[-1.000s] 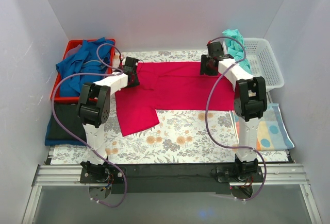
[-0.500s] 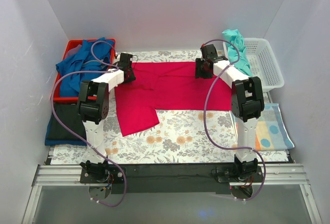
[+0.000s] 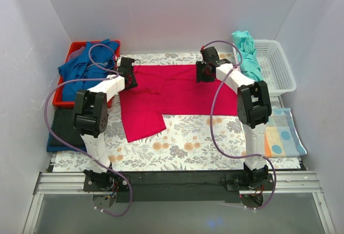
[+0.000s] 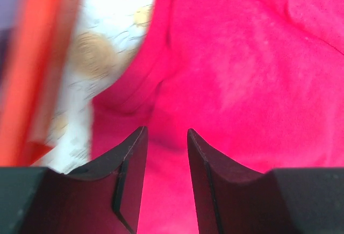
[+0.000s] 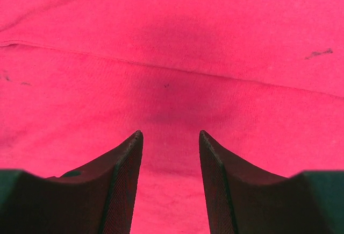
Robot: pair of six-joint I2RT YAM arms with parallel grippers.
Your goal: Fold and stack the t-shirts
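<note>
The crimson-pink t-shirt (image 3: 183, 91) lies spread flat on the table (image 3: 188, 142), close to the far edge. Its long axis runs from left to right, parallel to that edge. At its left end one flap points toward the near edge, a little tilted. Which end has the collar I cannot tell.

The left pincer (image 3: 127, 72) is low over the far-left border of this shirt. In its wrist view the left pincer (image 4: 166, 134) has a narrow gap between the jaws, with only pink cloth under it and the flowered table beside. The right pincer (image 3: 204, 70) is over the cloth of the shirt, inside its far border, right of the middle. In its own view the right pincer (image 5: 171, 137) is also narrowly parted above a seam line, gripping nothing.

A teal t-shirt (image 3: 246, 51) hangs on the white basket (image 3: 279, 67) at the far-right corner. Blue t-shirts (image 3: 88, 64) fill the red bin (image 3: 75, 44) at the far-left corner, and a folded black t-shirt (image 3: 64, 123) lies by the left edge
</note>
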